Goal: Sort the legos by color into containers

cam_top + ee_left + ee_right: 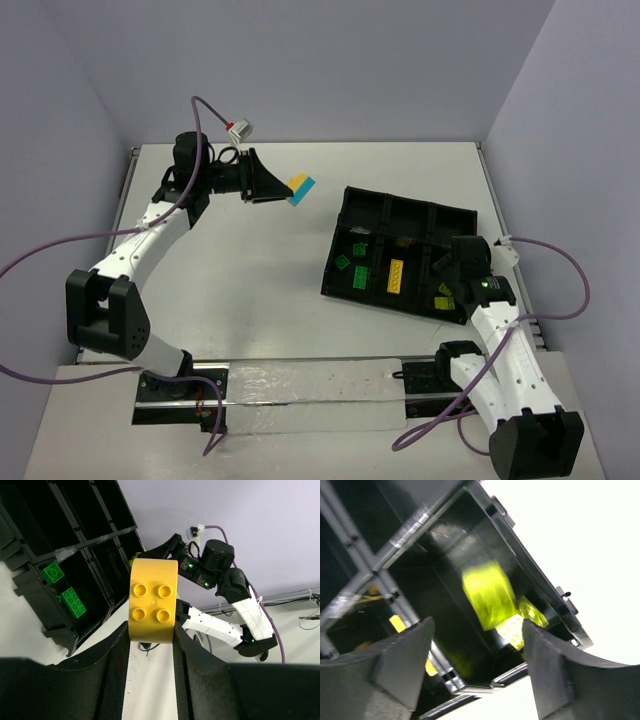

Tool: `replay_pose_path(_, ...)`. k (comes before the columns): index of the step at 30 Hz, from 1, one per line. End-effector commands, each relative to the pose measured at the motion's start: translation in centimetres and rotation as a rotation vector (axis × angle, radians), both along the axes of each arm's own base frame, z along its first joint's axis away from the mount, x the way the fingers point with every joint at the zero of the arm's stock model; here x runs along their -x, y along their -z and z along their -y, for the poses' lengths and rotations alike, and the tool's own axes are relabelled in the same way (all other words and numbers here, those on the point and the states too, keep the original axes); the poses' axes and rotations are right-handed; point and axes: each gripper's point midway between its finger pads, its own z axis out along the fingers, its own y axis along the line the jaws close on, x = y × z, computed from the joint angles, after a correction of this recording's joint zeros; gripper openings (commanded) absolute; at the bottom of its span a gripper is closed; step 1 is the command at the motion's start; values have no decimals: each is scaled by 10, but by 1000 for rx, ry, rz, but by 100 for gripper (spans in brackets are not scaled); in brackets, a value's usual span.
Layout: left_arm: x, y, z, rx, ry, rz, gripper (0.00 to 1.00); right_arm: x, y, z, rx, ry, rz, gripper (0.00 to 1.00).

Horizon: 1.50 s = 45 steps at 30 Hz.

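My left gripper [272, 186] is shut on a yellow lego [296, 183] and holds it above the table, left of the black tray [390, 215]. A light blue piece [305, 191] sits against the yellow lego; I cannot tell whether they are joined. In the left wrist view the yellow lego [152, 600] sits studs-up between the fingers [112, 680]. My right gripper [455, 272] is open over the tray's near right compartment, where lime legos [490, 595] lie. Green legos [350, 265] fill the near left compartment. A yellow lego [397, 276] lies in the near middle one.
The tray's far compartments [75, 510] look empty. Pale lavender-grey walls close the table at the back and both sides. A purple cable [560, 280] loops right of the right arm. A taped strip [310, 395] lies along the near edge between the arm bases.
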Motion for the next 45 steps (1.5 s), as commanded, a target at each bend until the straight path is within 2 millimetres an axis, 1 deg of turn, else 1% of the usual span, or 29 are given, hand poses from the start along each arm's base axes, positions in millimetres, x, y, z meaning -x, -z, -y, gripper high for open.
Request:
replay_pose_path(1,-4,-20,4,18,37,76,0,-2,-18,13,51,50,85,81)
replay_pose_path(2,-6,-21,4,20,37,80,0,-4,-20,14,56,45,89,83)
replay_pose_path(3,-8,-19,5,19,37,72,0,-4,-21,13,63,33,85,83)
replay_pose_path(7,-11,-21,6,26,40,73,0,-9,-23,10,66,-9,68,83)
replay_pose_path(10,-11,-22,6,24,39,79,0,-19,-35,1,47,-77,138,80)
replay_pose_path(11,-11,-22,6,23,39,78,0,-25,-43,-6,30,-117,187,80)
replay_pose_path(15,-10,-22,6,24,38,78,0,-46,-95,-39,-14,-328,428,77)
replay_pose_path(16,-10,-22,6,24,36,78,0,-49,-105,-46,-19,-372,469,76)
replay_pose_path(17,-9,-22,6,25,36,79,0,-50,-111,-54,-37,-411,483,76)
replay_pose_path(19,-8,-22,6,31,39,77,0,-60,-130,-73,-81,-517,530,74)
replay_pose_path(21,-6,-21,5,33,42,75,0,-62,-142,-94,-137,-620,561,73)
replay_pose_path(23,-6,-20,5,33,40,75,0,-64,-156,-105,-155,-680,610,71)
replay_pose_path(27,-5,-18,6,43,49,59,0,-61,-208,-138,-202,-867,763,70)
replay_pose_path(28,-4,-19,7,46,51,65,0,-60,-210,-145,-217,-902,770,70)
replay_pose_path(30,-4,-20,7,47,52,67,0,-60,-228,-160,-229,-971,804,70)
replay_pose_path(31,-4,-21,7,46,52,69,0,-64,-229,-169,-242,-998,800,70)
replay_pose_path(33,-4,-22,7,45,51,72,0,-65,-238,-185,-256,-1053,817,70)
replay_pose_path(34,-4,-23,7,44,52,75,0,-64,-238,-200,-273,-1100,810,70)
replay_pose_path(35,-4,-23,8,43,52,77,0,-62,-246,-215,-283,-1149,816,70)
replay_pose_path(36,-4,-24,8,43,53,77,0,-61,-252,-223,-284,-1172,823,70)
replay_pose_path(37,-3,-24,8,44,53,78,0,-62,-252,-226,-286,-1182,821,70)
replay_pose_path(39,-2,-26,8,45,58,82,0,-66,-251,-244,-310,-1223,811,71)
replay_pose_path(42,0,-25,9,45,71,80,0,-65,-249,-257,-336,-1254,807,71)
replay_pose_path(43,1,-24,9,43,79,77,0,-65,-250,-260,-339,-1263,812,71)
replay_pose_path(45,8,-24,13,40,126,81,0,-62,-256,-265,-332,-1303,827,71)
